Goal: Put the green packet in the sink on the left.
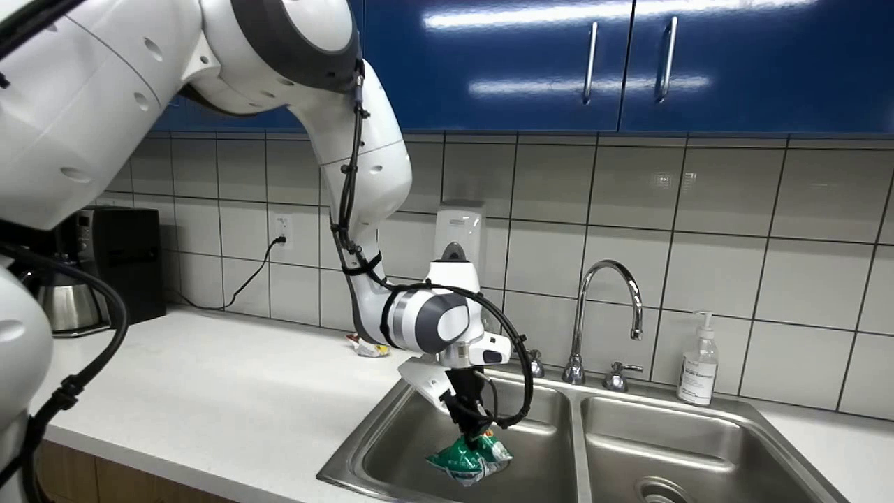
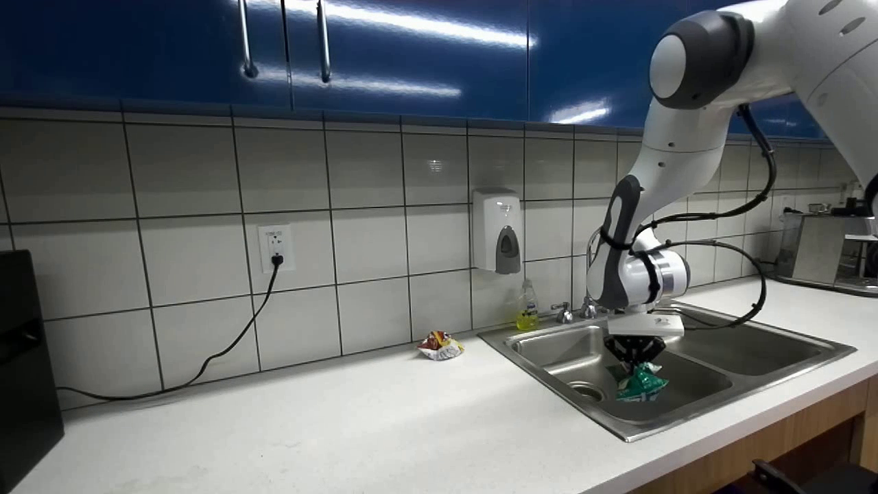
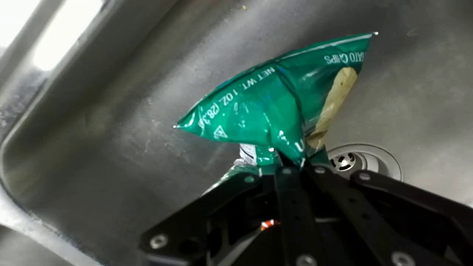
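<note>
While the green packet is in or just over the left sink basin (depth unclear), gripper is clamped on it. Drain at packet's 4 o'clock, wrist view. In an exterior view, from packet: faucet 1 o'clock, crumpled wrapper 11.

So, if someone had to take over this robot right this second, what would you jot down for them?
Gripper: shut, pinching the green packet.
Packet: held in the left basin; whether it touches the bottom, I can't tell.
Done: packet gripped and at the left basin.
Left: let go of it, probably after lowering a little if it hangs free, then back away without snagging the wrapper.
</note>
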